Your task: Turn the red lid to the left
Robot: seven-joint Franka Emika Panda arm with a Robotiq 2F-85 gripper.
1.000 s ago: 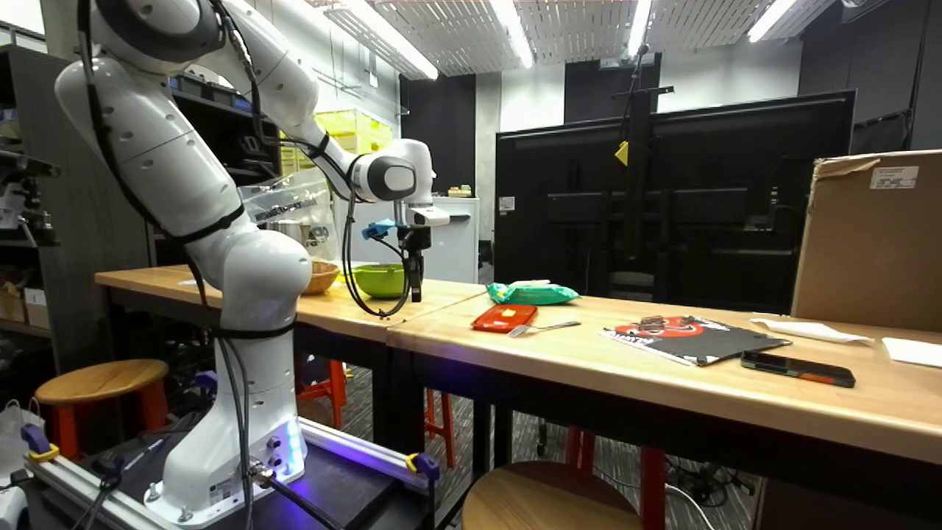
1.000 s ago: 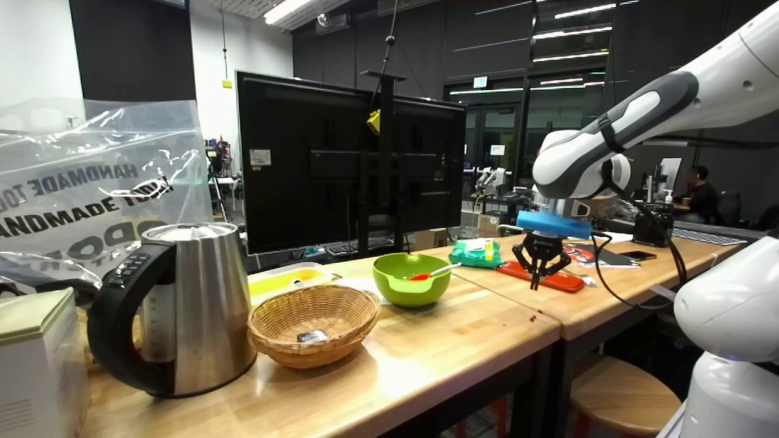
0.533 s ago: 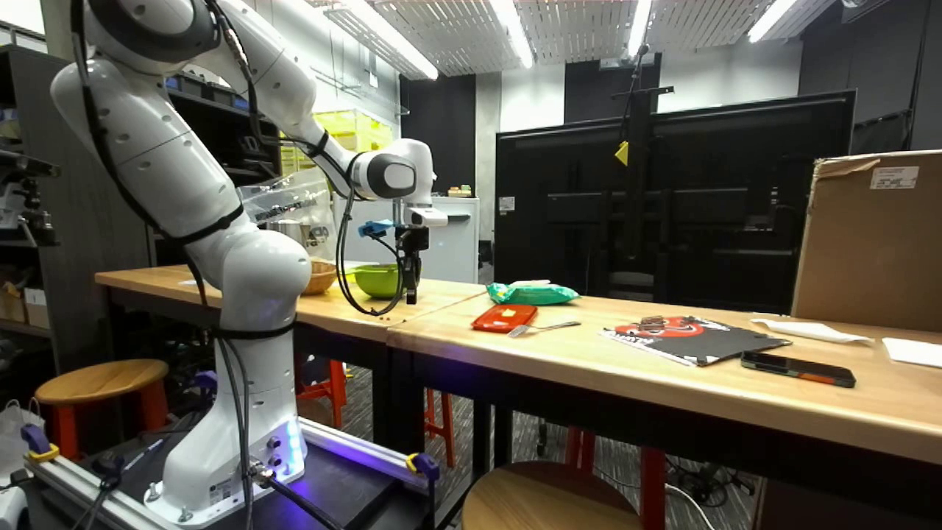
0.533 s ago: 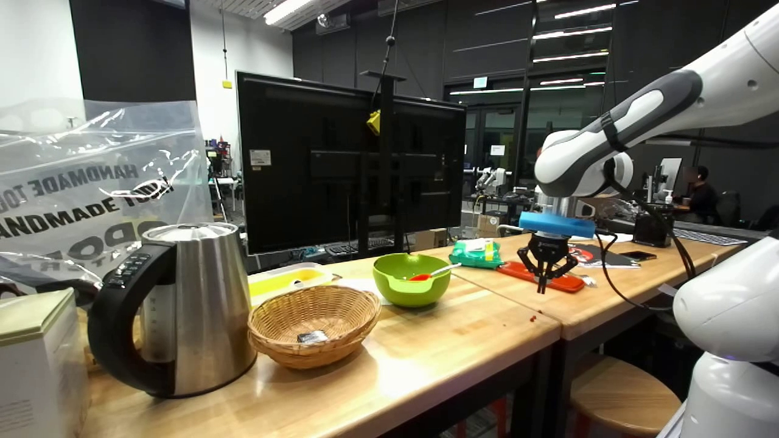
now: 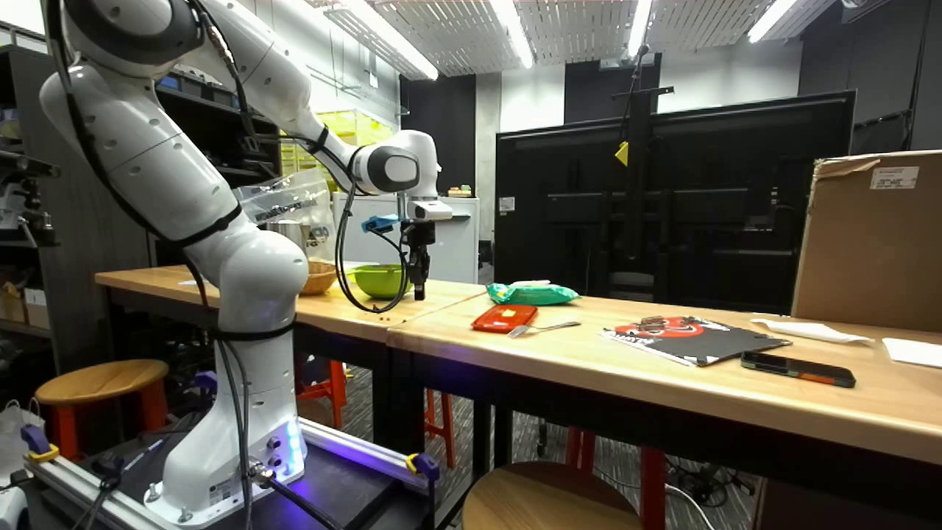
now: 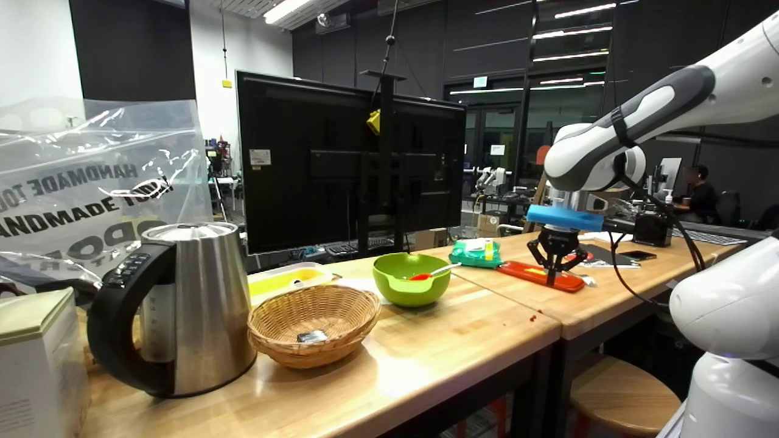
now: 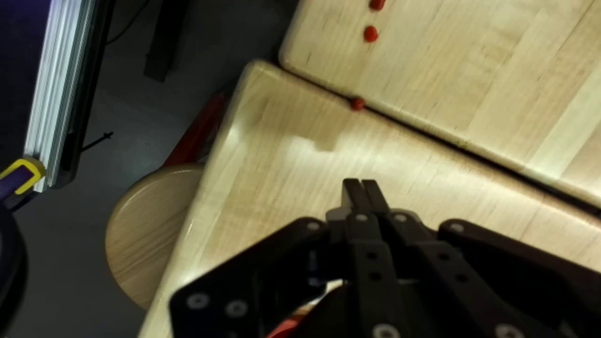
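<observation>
The red lid (image 5: 504, 318) lies flat on the wooden table, low and rectangular. In an exterior view the gripper (image 6: 551, 282) stands in front of the lid (image 6: 516, 271) and covers part of it. Seen from the opposite side, the gripper (image 5: 419, 296) hangs above the tabletop, apart from the lid and to the left of it. Its two fingers meet in the wrist view, where the gripper (image 7: 360, 182) points down over bare wood with nothing between the tips. A red patch (image 7: 283, 327) shows at that view's bottom edge, mostly hidden behind the gripper; probably the lid.
A fork (image 5: 519, 330) touches or lies close to the lid's right side. Behind is a teal-green pack (image 5: 533, 294). A green bowl (image 6: 405, 293), wicker basket (image 6: 313, 350) and kettle (image 6: 210, 310) share the table. Small red bits (image 7: 371, 34) lie near the table seam.
Between the earlier frames and now the arm has shifted slightly; in one exterior view the gripper ends a little further right. The lid has not moved.
</observation>
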